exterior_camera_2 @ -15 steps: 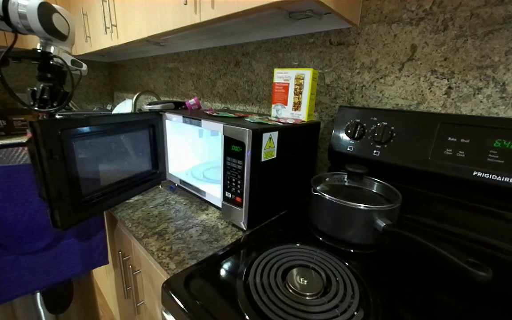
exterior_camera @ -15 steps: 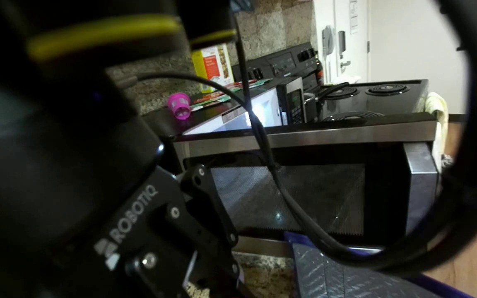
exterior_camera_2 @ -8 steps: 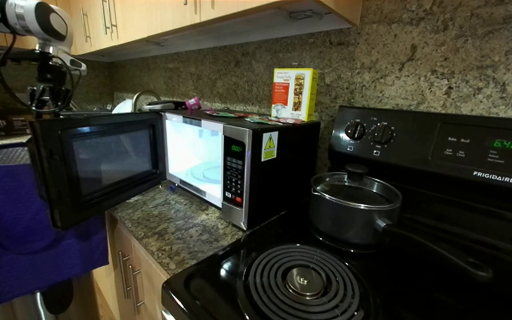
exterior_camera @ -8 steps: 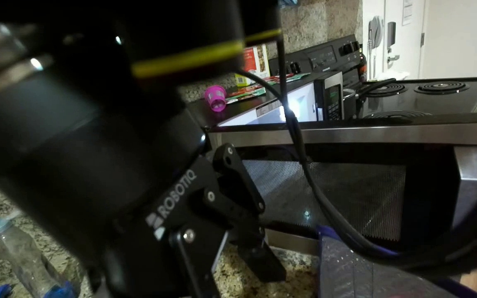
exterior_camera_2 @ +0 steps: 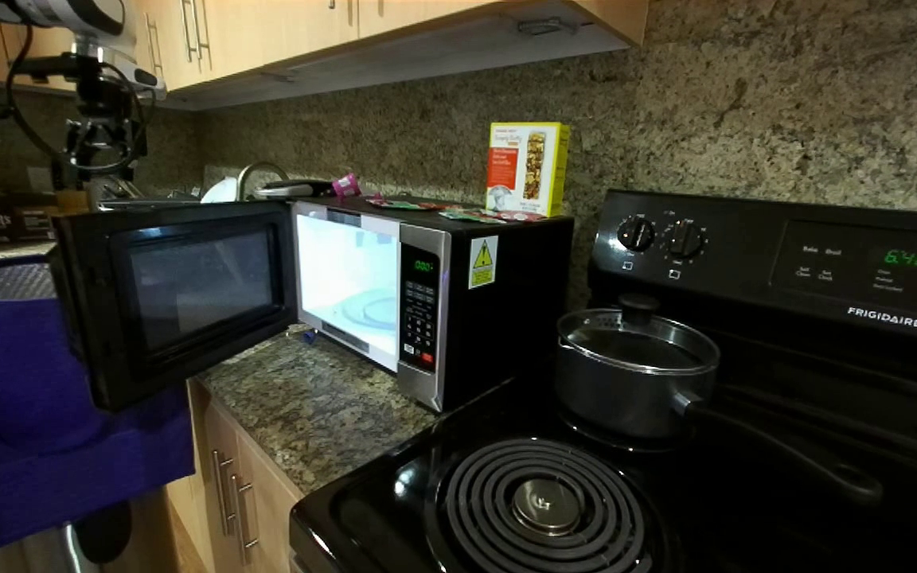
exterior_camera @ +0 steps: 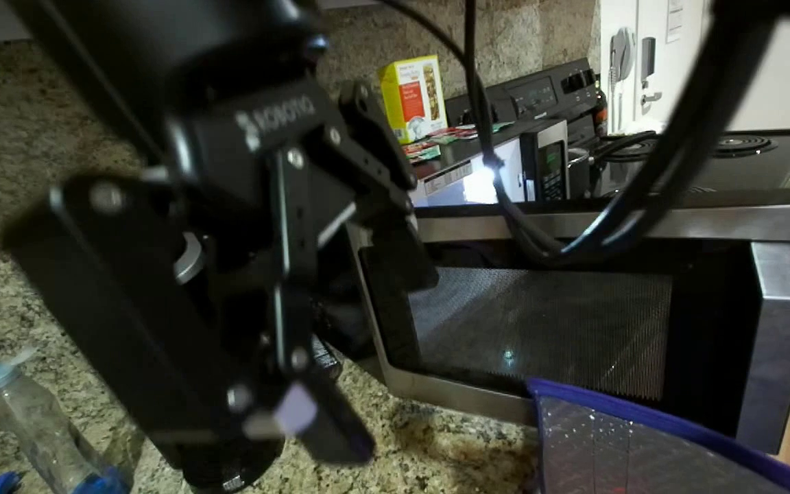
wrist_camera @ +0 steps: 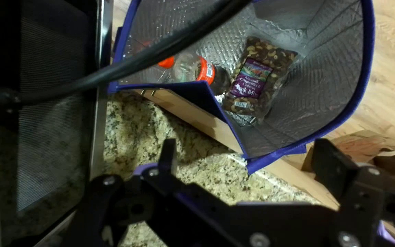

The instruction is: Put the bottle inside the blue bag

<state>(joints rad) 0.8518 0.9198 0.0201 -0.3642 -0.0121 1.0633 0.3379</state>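
Note:
In the wrist view, the bottle [wrist_camera: 207, 71] lies inside the blue bag [wrist_camera: 368, 65], against its silver lining. Its red cap, red label and dark cola show; a cable crosses near the cap, and the bag's near rim hides part of its side. The bag's blue rim also shows in an exterior view [exterior_camera: 642, 414], and its purple-blue outside hangs at the counter's edge in an exterior view [exterior_camera_2: 21, 374]. My gripper [wrist_camera: 245, 145] stands wide open over the counter beside the bag, nothing between its fingers. In both exterior views the gripper [exterior_camera: 395, 363] is up near the microwave door.
A packet of trek mix [wrist_camera: 252, 80] lies in the bag beside the bottle. The microwave door [exterior_camera: 539, 329] stands wide ajar close to the gripper. A clear unlabelled bottle [exterior_camera: 45, 425] is on the counter. A cereal-bar box [exterior_camera_2: 526, 167] tops the microwave.
My gripper's jaws have spread apart. The gripper has risen and shifted slightly rightward in an exterior view. Another exterior picture shifted as a whole early on, bringing the clear unlabelled bottle into sight.

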